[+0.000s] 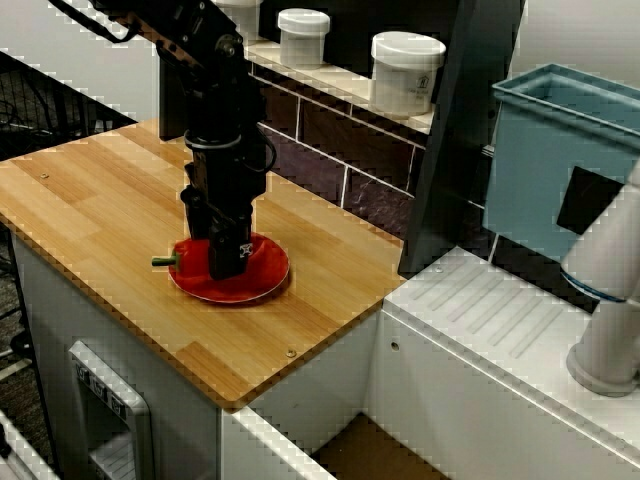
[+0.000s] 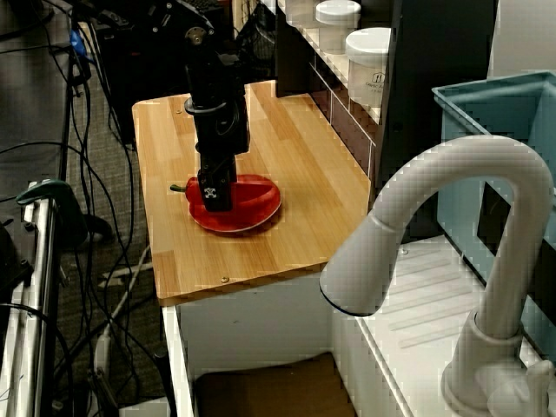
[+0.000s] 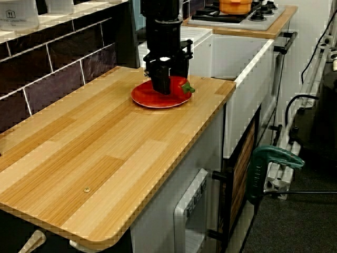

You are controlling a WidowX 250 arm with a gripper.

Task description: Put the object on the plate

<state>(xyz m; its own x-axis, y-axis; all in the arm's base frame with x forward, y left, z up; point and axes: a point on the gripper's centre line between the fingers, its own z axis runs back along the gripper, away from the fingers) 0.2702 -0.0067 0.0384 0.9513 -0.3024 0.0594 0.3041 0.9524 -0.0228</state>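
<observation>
The object, a small glossy red pepper (image 1: 186,254) with a green stem, lies at the near-left edge of the round red plate (image 1: 265,277) on the wooden counter. Its stem pokes out past the rim. My black gripper (image 1: 225,262) points straight down onto the plate, its fingers half open around the pepper's body, which they partly hide. From the side view the pepper (image 2: 193,191) shows just left of the gripper (image 2: 215,201) over the plate (image 2: 258,208). The opposite view has the pepper (image 3: 182,86) sticking out right of the gripper (image 3: 160,87) on the plate (image 3: 150,99).
White lidded jars (image 1: 405,72) stand on the ledge behind the counter. A blue bin (image 1: 560,160) and a white faucet (image 2: 452,226) sit over the sink at the right. The wooden counter (image 1: 90,190) extends to the left of the plate.
</observation>
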